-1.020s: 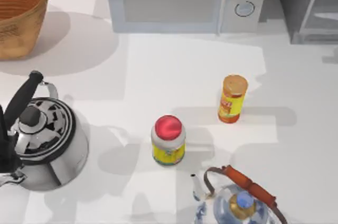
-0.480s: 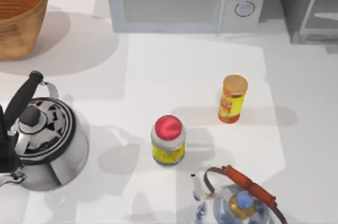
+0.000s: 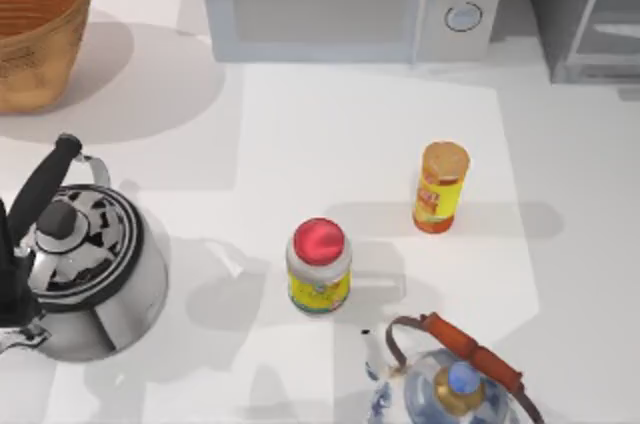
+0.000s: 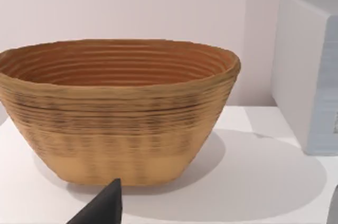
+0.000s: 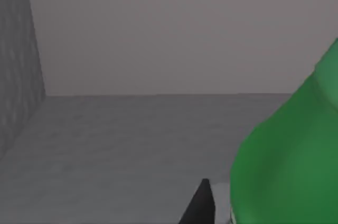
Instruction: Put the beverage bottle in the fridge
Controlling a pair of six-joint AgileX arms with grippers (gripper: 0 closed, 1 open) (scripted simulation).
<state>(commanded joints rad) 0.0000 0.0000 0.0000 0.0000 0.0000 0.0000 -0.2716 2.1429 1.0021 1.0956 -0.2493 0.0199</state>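
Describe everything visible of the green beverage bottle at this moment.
The beverage bottle appears in the right wrist view as a bright green, smooth, plastic-looking rounded body, cut off by the picture's edge, with a trace of white marking low down. It sits inside a grey-walled compartment with a flat grey floor, apparently the fridge. A dark fingertip stands close beside it; contact cannot be told.

From overhead we look down at an angle on the table (image 3: 330,124). Our left wrist camera faces the basket (image 4: 119,110) closely and level (the same basket (image 3: 35,24) sits at the overhead's top-left). Our right wrist camera peers into grey walls (image 5: 158,34).
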